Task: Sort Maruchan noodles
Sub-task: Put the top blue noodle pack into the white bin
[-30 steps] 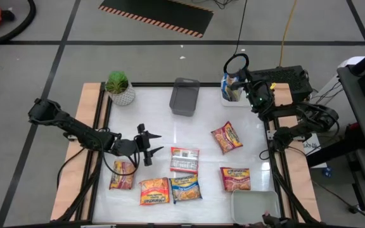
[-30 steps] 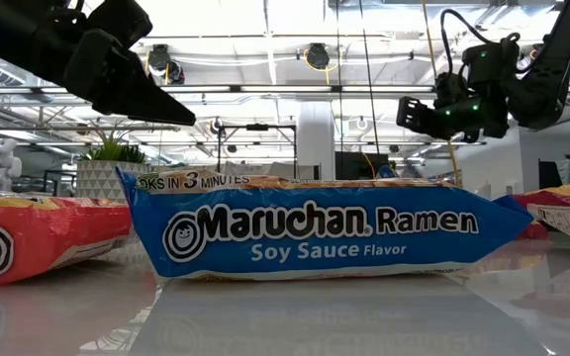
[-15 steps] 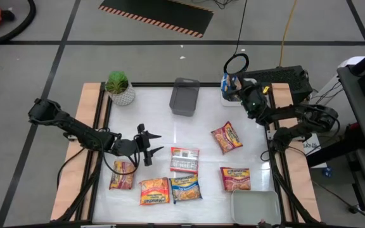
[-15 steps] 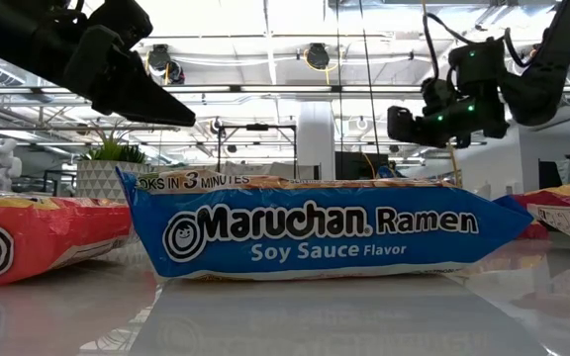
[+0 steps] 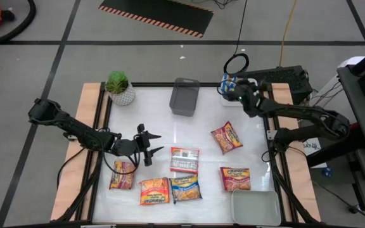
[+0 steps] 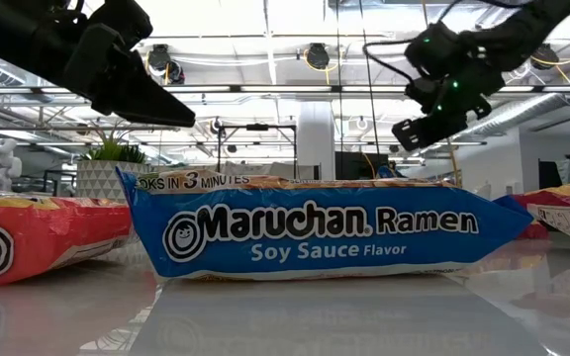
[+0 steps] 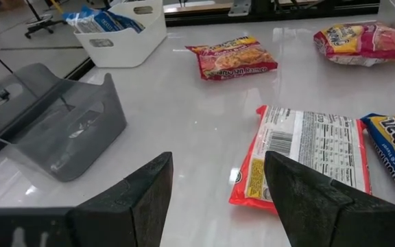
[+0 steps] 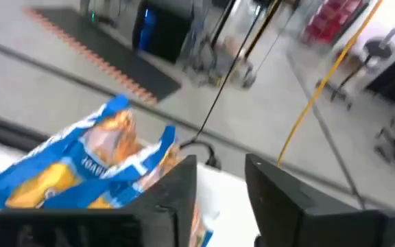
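Several Maruchan packets lie flat on the white table: orange-red [image 5: 227, 137], red [image 5: 235, 178], white-and-red [image 5: 184, 159], blue [image 5: 185, 188], orange [image 5: 154, 190] and orange [image 5: 122, 175]. More blue packets [image 8: 81, 168] stand in the white bin [image 5: 232, 96] at the far right corner. My right gripper [image 5: 233, 88] hangs over that bin, tipped down, its fingers a little apart and empty. My left gripper [image 5: 148, 145] waits open above the table, left of the white-and-red packet [image 7: 307, 161].
A grey tray [image 5: 184, 97] sits at the far middle, and a white tray [image 5: 255, 206] at the near right corner. A potted plant [image 5: 119, 87] stands at the far left corner. Bare table lies between the grey tray and the packets.
My right gripper has moved a little down and toward the near side, staying by the white bin. It has also tipped its fingers downward. The left arm and the packets have kept still.
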